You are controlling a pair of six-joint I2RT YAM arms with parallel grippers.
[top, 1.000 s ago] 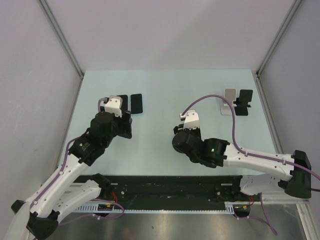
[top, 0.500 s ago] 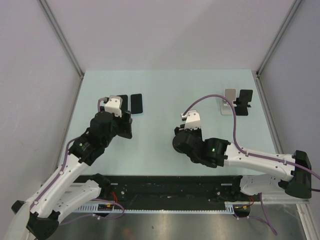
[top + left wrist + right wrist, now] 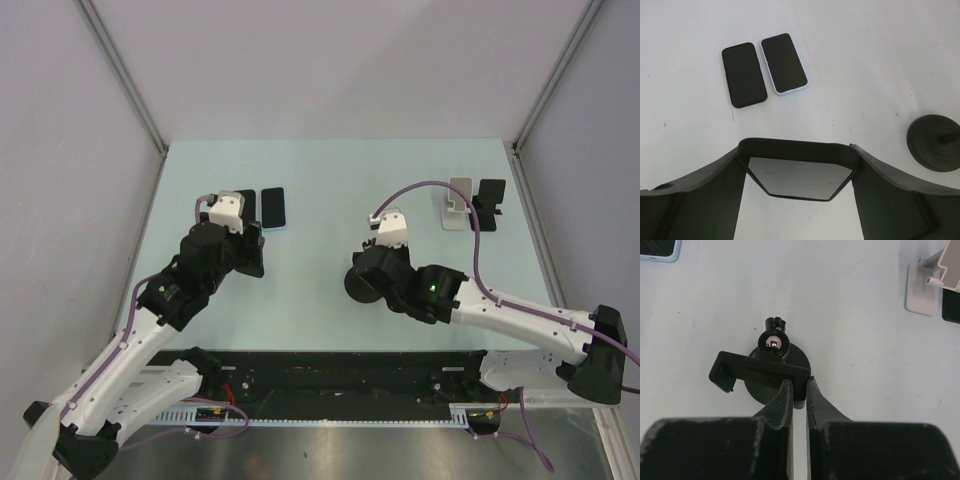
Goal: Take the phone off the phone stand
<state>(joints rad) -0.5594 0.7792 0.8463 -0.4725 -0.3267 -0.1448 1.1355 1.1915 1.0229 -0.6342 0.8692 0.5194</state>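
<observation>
Two tools work over the pale green table (image 3: 330,180), and the black phone stand (image 3: 760,371), with its round base, ball joint and clamp cradle, is the landmark near the middle. The left tool (image 3: 798,149) is well apart to the left of that stand, its jaws spread wide across a black-framed phone with a glossy grey screen (image 3: 800,179), which spans the gap between both fingers, so the phone is off the stand. The right tool (image 3: 799,387) is pressed shut, its tips touching the right end of the stand's cradle. Beyond the left tool, a black phone (image 3: 743,75) and a light-blue-cased phone (image 3: 784,64) lie flat, just beside each other. Far right of the stand sits a white stand (image 3: 458,205).
</observation>
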